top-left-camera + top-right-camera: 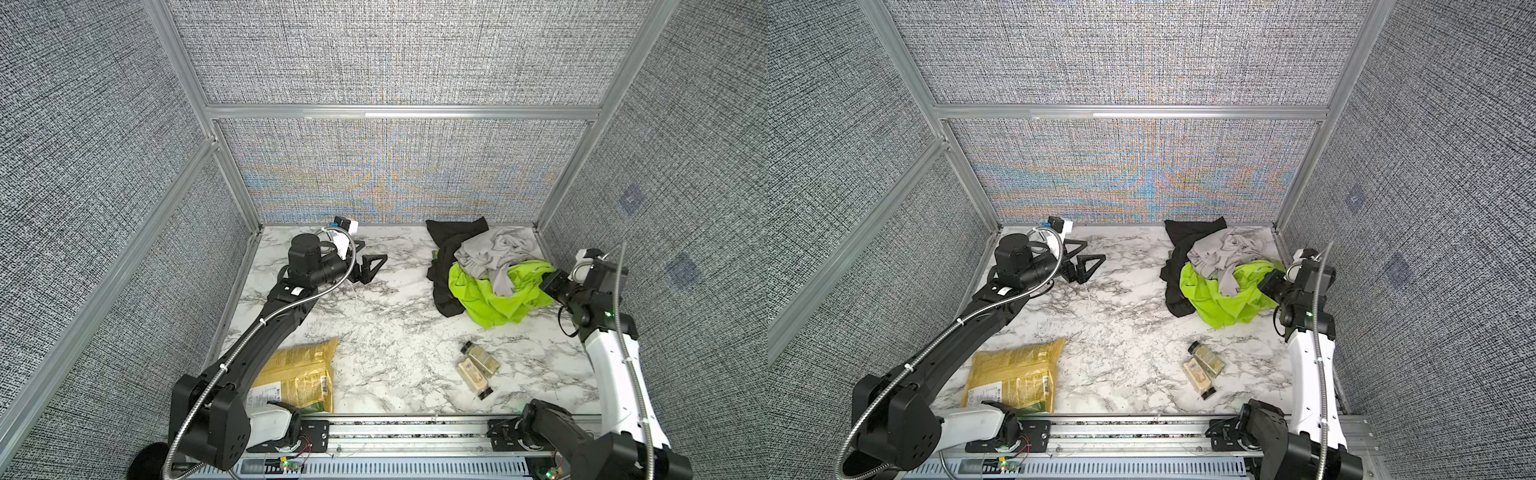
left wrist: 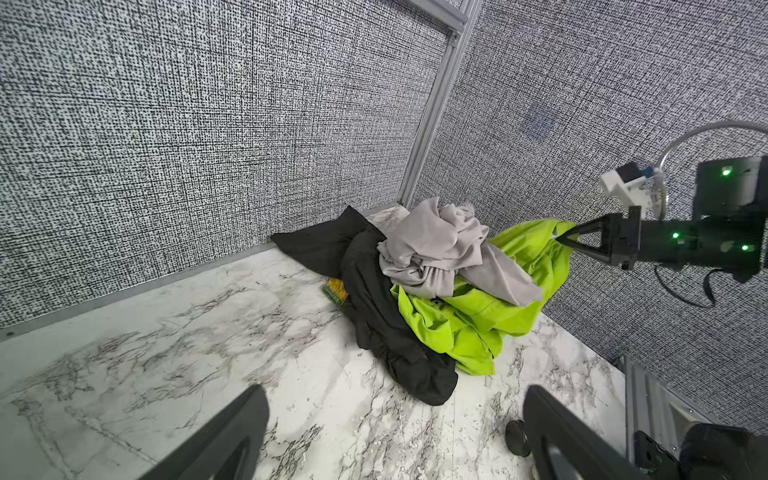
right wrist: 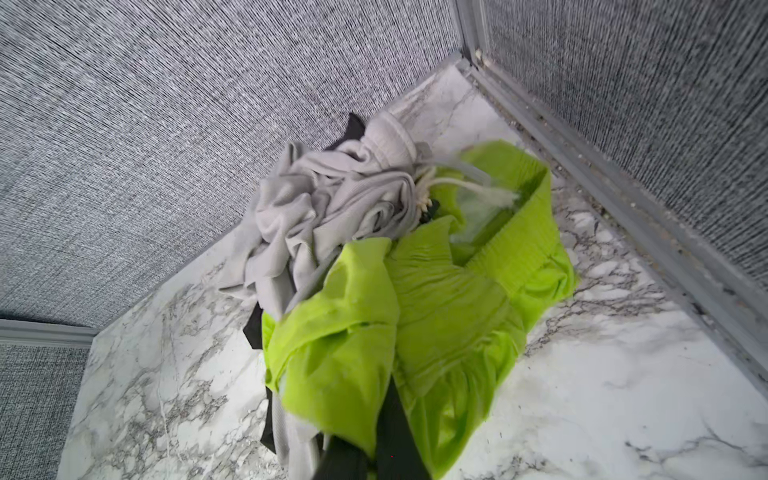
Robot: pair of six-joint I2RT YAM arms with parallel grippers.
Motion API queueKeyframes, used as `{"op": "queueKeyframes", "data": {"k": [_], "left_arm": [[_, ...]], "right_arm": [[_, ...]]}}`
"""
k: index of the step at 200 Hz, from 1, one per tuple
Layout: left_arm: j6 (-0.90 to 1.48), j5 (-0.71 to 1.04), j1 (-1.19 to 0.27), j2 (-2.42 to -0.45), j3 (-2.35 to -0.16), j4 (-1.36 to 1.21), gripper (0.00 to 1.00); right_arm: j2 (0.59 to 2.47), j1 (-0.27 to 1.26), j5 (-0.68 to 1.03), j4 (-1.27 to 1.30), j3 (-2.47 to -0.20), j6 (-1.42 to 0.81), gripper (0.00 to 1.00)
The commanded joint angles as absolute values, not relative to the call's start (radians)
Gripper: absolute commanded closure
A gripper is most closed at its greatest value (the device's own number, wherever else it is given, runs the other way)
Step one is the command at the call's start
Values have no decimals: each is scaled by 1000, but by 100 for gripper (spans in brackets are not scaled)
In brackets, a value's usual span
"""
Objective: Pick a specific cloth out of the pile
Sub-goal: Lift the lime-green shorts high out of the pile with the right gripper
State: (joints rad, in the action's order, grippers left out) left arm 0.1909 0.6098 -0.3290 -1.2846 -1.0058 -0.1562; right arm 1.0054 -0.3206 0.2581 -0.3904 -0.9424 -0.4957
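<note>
Because the cloth (image 1: 490, 301) lies partly buried, with the light grey garment (image 1: 496, 253) draped over it and the black garment (image 1: 446, 291) pressed along its left side, the right gripper (image 2: 566, 237) reaches in from its 1 bare flank, the side facing the right edge of the tabletop (image 1: 374, 328). Its jaws are fully closed, and in the left wrist view a fold of neon fabric rises to a peak at the tips, so I judge it has pinched the cloth's edge alone; the grey piece sits clear of the tips. The pile (image 1: 1208, 266) fills the far right corner of the tabletop, against the back wall (image 1: 395, 174), and the cloth spreads from under it toward the front edge. In the right wrist view the white drawstring (image 3: 457, 187) lies by the gathered waistband (image 3: 498, 232), which runs toward the grip, so the hold is probably on that thicker band, less slippery than the thin shiny fabric. The left gripper (image 1: 368, 259) hovers near the far left corner, jaws wide apart and empty, well apart from the pile, likely parked to leave the pull room. 2 bottles (image 1: 478, 365) and a yellow bag (image 1: 299, 374) lie near the front edge, out of the path. The pull-out is not yet done: the grey garment rests on top and could ride along.
</note>
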Motion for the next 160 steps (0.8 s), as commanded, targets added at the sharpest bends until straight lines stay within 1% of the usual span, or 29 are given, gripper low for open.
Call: {"op": "queueKeyframes", "data": {"k": [1,22,72,160], "left_arm": [[189,611,-331,-1284,-1006,-186,1],[187,608,-334,-1306,-1010,-181,1],[171,592,-355,-1332,-1029,-144,1],[161,571,-369,-1350,-1042,-118,1]], "right_arm": [[981,-319,231,-396,-989,-494,100],[979,-319,217,-352,-1016,-504,100],[1041,-318,236,-344,-1145,-508,100],[1030,-318,245,-334,-1295,-503,100]]}}
